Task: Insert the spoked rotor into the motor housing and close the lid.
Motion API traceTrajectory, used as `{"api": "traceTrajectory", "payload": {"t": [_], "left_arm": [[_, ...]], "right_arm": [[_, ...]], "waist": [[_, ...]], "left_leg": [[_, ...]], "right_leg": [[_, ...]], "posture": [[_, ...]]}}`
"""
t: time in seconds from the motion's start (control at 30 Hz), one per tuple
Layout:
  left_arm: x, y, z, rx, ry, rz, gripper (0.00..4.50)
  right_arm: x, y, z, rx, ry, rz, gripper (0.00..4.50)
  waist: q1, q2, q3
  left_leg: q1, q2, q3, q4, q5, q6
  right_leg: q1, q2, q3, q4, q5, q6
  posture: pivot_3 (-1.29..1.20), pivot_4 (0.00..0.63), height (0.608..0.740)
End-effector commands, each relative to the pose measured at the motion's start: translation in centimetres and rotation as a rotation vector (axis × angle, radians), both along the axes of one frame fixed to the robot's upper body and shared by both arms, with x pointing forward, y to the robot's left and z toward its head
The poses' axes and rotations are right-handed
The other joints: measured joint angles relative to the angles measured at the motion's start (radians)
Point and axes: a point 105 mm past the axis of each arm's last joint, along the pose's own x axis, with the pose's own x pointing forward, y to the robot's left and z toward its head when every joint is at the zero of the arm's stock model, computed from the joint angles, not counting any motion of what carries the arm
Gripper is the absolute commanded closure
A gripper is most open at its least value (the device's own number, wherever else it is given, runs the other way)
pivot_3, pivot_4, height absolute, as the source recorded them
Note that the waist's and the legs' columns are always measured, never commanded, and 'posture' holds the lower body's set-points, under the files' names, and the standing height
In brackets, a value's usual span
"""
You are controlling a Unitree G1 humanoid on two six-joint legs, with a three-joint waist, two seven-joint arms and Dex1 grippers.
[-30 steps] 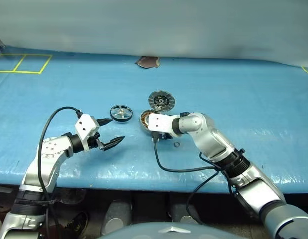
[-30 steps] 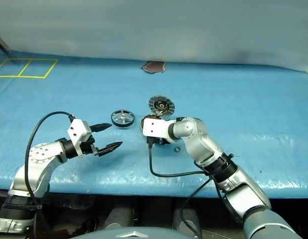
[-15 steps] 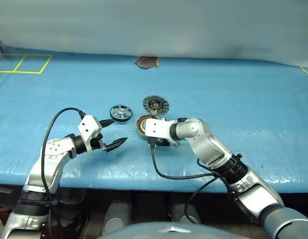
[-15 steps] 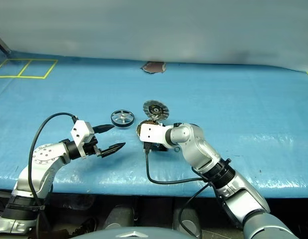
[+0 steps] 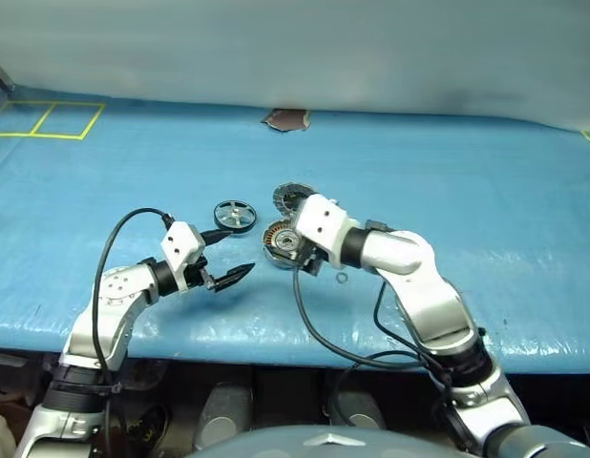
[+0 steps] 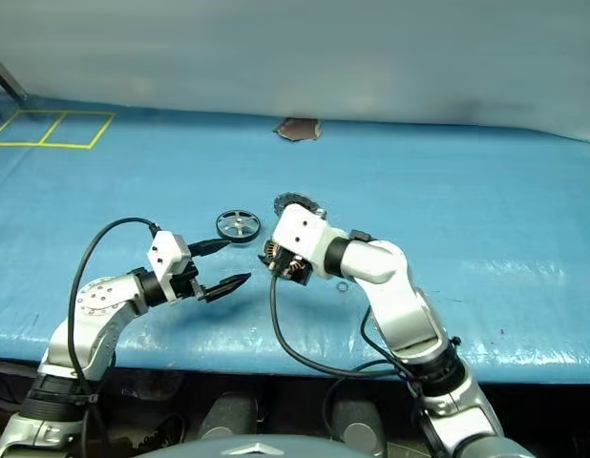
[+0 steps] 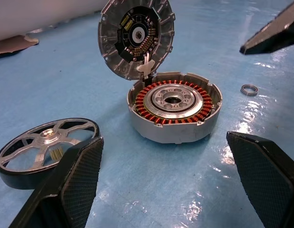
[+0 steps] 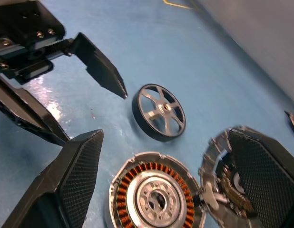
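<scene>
The small flat dark ring w/ silver spokes & central hub, the spoked rotor [image 5: 234,215], lies flat on the blue plastic-covered worktop [image 5: 486,210], centre-left of the left eye view, just left of the short round silver-grey motor housing [image 7: 174,111] w/ copper-brown windings, apart from it. Judged: rotor is rigid metal, light-ish, smooth rim so prob slippery; thin & low, so best pinched across the outer rim or over one spoke, not by the hub. Housing looks heavier, stiff; windings fragile, so avoid touching them. The round grey ribbed lid [image 7: 136,35] stands open, near upright, hinged at the housing's far edge; push its plain outer face to close. Left claw [image 5: 230,256] sits just below-left of the rotor w/ fingers spread apart, empty. Right claw [image 8: 166,185] hovers above the housing, fingers wide apart, nothing held. Left wrist view gives the housing interior, the lid's inner face w/ dark hub, and a small loose silver ring [image 7: 249,89] at right; eye views show that ring only as a speck. Right wrist view shows rotor, housing and left claw tips together from above.
</scene>
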Motion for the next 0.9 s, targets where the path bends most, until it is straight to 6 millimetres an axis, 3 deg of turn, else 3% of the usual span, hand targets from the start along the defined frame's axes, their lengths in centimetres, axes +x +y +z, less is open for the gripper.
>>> {"api": "traceTrajectory", "payload": {"t": [0.03,0.23,0.5,0.9], "left_arm": [[-0.2,-1.3,1.2,-0.042,-0.021,-0.056,0.0],[0.0,-2.6,1.3,-0.082,0.01,-0.12,0.0],[0.5,-3.5,1.4,-0.113,0.032,-0.198,0.0],[-0.4,-4.4,0.6,-0.094,0.056,-0.279,0.0]], "right_arm": [[-0.7,-3.2,-0.9,0.088,0.056,-0.182,0.09],[-2.2,-6.3,-4.7,0.132,0.187,-0.423,0.09],[-3.1,-6.3,-8.0,0.126,0.289,-0.466,0.09],[-3.1,-7.0,-10.2,0.104,0.348,-0.532,0.09]], "waist": [[0.003,0.0,0.0],[-0.003,0.0,0.0],[-0.003,0.0,0.0],[-0.002,0.0,0.0]], "left_leg": [[0.0,0.0,0.0,0.0,0.0,0.0],[0.0,0.001,0.001,0.0,0.0,0.0],[0.0,0.0,0.002,0.0,0.0,0.0],[0.0,0.0,0.002,0.0,0.0,0.0]], "right_leg": [[0.0,0.0,0.0,0.0,0.0,0.0],[-0.001,0.0,0.0,0.001,0.0,-0.001],[-0.001,-0.001,0.001,0.0,0.0,-0.001],[-0.001,-0.001,0.0,0.0,0.0,-0.001]], "posture": [[0.0,0.15,0.74],[0.0,0.15,0.74],[0.0,0.15,0.74],[0.0,0.15,0.74]]}}
